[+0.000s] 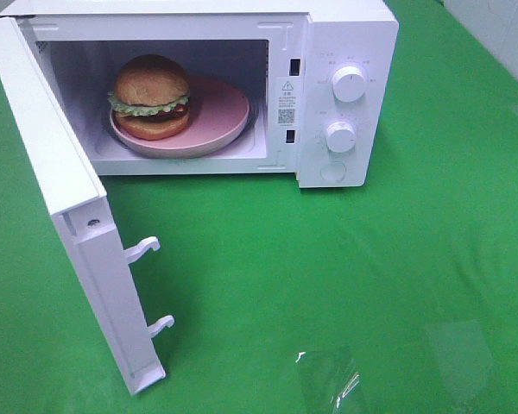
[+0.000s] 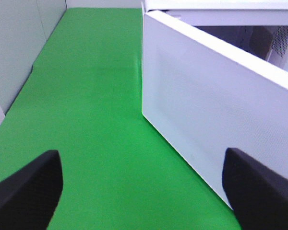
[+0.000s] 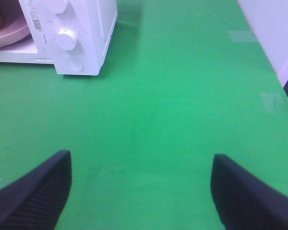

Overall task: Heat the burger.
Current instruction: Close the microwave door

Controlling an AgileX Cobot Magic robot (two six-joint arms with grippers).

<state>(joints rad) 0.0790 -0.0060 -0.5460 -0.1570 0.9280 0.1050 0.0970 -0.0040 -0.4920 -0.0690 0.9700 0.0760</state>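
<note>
Three views of one open microwave: one high, two low at the wrists

The high camera looks steeply down from the near side at the microwave (image 1: pixel 354 26) on the far part of the green table (image 1: pixel 371 285), near enough that the swung-open door (image 1: pixel 60 190) fills its left. The left wrist camera sits low behind the left hand (image 2: pixel 140 158), faces far, and is close against the door's outer face; the dim space beyond is probably the cavity. The right wrist camera sits low behind the right hand (image 3: pixel 140 160), farther off, facing far and left toward the knob panel (image 1: pixel 341 95). The high view shares that panel with it, and the door with the left wrist.
</note>
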